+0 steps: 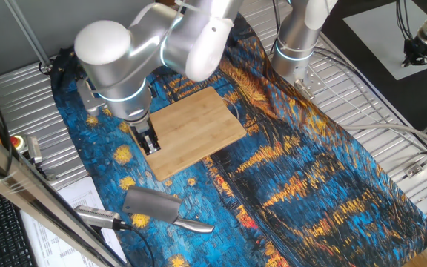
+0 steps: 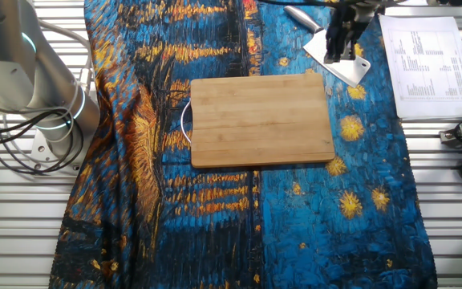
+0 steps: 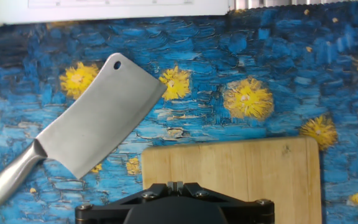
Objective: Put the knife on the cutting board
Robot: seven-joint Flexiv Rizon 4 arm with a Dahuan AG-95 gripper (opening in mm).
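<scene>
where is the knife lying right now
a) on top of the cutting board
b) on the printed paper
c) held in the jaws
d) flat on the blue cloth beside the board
d) the knife lies flat on the painted cloth, just off the corner of the cutting board and apart from it, with nothing gripping it.

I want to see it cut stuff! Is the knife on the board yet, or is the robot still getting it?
Not yet. Nothing looks finished: the knife lies flat on the blue cloth, beside the board, not on it. The tool hangs above the board's near edge and holds nothing; whether it is open I cannot tell. Left to do: reach the knife, grab it, lift it and set it on the bare board.
</scene>
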